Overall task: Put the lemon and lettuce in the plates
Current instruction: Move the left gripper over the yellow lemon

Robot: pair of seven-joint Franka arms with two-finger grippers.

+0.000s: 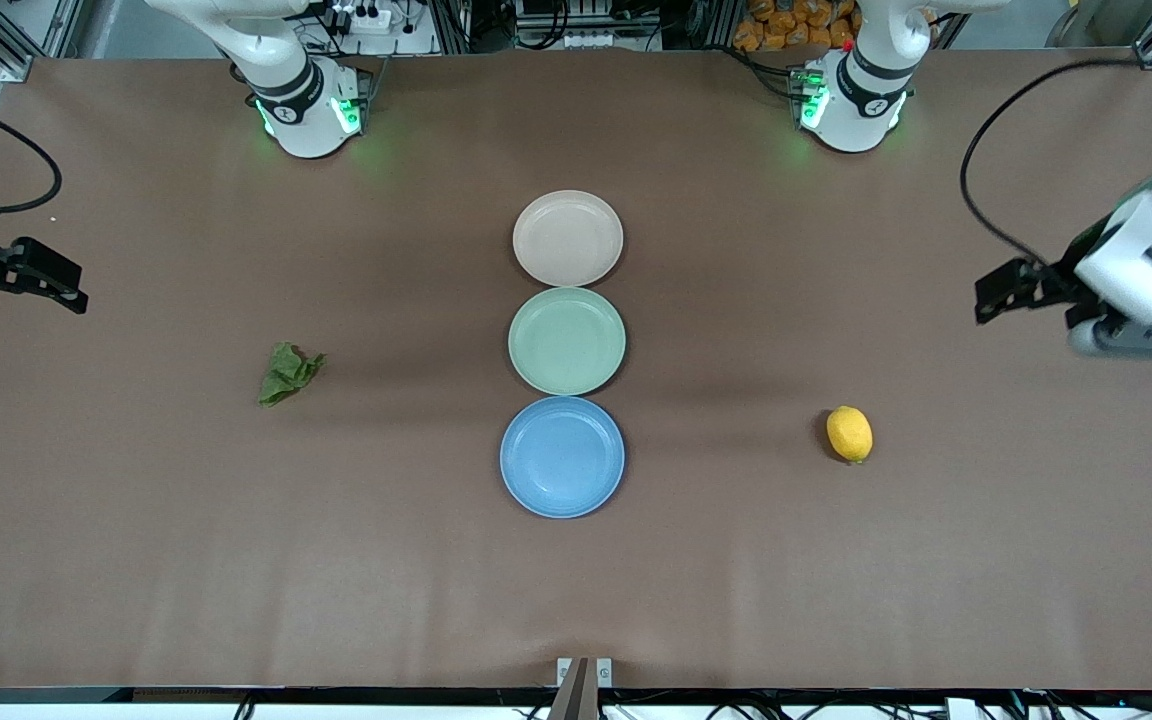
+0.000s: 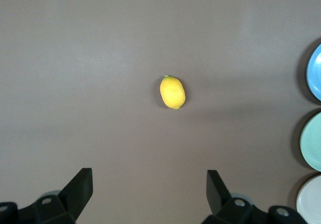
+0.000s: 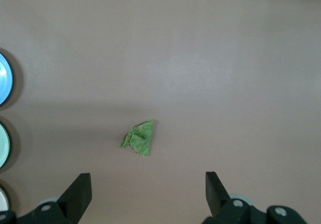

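Observation:
The yellow lemon (image 1: 849, 433) lies on the brown table toward the left arm's end; it also shows in the left wrist view (image 2: 172, 92). The green lettuce (image 1: 288, 374) lies toward the right arm's end and shows in the right wrist view (image 3: 139, 138). The blue plate (image 1: 562, 456) and the beige-pink plate (image 1: 568, 237) are both empty in the middle. My left gripper (image 1: 1004, 290) (image 2: 149, 176) is open and empty over bare table near the lemon. My right gripper (image 1: 56, 282) (image 3: 148, 179) is open and empty over bare table near the lettuce.
A mint-green plate (image 1: 567, 340) sits between the blue and beige-pink plates, touching both, in one row. The blue plate is nearest the front camera. The arm bases (image 1: 311, 110) (image 1: 851, 100) stand at the table's back edge.

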